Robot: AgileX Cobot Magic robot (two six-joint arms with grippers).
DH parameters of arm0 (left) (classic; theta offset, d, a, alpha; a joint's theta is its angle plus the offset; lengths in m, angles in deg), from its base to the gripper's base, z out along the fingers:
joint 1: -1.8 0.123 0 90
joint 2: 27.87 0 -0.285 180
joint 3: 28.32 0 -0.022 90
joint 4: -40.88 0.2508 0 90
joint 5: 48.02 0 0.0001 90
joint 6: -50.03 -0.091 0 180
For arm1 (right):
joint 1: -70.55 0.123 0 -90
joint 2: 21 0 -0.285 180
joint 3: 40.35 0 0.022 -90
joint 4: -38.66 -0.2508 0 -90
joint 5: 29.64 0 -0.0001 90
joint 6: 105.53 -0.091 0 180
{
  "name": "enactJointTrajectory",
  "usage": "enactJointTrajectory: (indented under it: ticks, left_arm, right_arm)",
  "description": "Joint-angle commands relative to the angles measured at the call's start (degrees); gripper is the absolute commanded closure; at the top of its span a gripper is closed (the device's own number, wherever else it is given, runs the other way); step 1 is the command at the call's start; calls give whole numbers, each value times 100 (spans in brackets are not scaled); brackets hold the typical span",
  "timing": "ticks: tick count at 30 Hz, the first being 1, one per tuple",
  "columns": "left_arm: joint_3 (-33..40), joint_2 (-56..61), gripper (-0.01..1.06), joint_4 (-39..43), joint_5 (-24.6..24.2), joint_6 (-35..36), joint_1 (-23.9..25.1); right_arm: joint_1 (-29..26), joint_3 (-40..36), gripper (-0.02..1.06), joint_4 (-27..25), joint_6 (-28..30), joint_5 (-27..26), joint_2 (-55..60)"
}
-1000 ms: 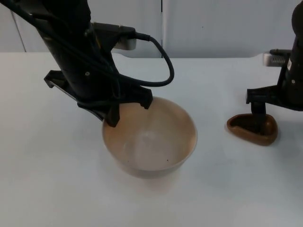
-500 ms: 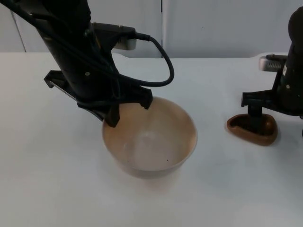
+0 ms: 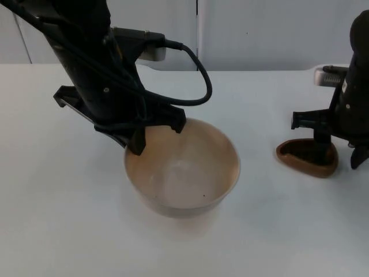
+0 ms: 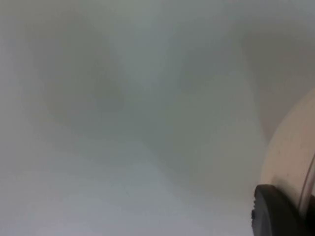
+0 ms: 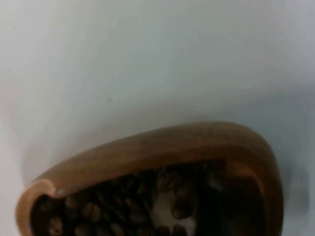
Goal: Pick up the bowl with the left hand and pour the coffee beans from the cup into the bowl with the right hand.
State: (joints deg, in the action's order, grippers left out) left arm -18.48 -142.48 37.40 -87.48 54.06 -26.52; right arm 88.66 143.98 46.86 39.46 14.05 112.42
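No readable writing anywhere. Tan bowl (image 3: 182,173) held above the white surface (image 3: 57,219), nearly bare inside, its far-left rim pinched by the left gripper (image 3: 155,135) jaws. Brown wooden cup (image 3: 307,158) of coffee beans (image 5: 123,206) well apart, right gripper (image 3: 337,153) jaws spread, one finger inside.

Legible markings: none. No text, label, brand, number or sign can be read on any surface.
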Motion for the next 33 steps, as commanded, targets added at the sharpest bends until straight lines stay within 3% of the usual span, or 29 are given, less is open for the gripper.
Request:
enactJointTrajectory:
  ticks: [1,8,13,33]
  left_arm:
    - [-23,3,105,-40,1,51,-30]
    - [-23,3,105,-40,1,51,-30]
    - [-23,3,105,-40,1,51,-30]
    - [-23,3,105,-40,1,51,-30]
  right_arm:
    - [-16,7,62,48,-12,8,22]
    - [-16,7,90,48,-12,8,22]
    - [-16,7,100,48,-12,20,22]
    - [-16,19,102,59,469,335,-647]
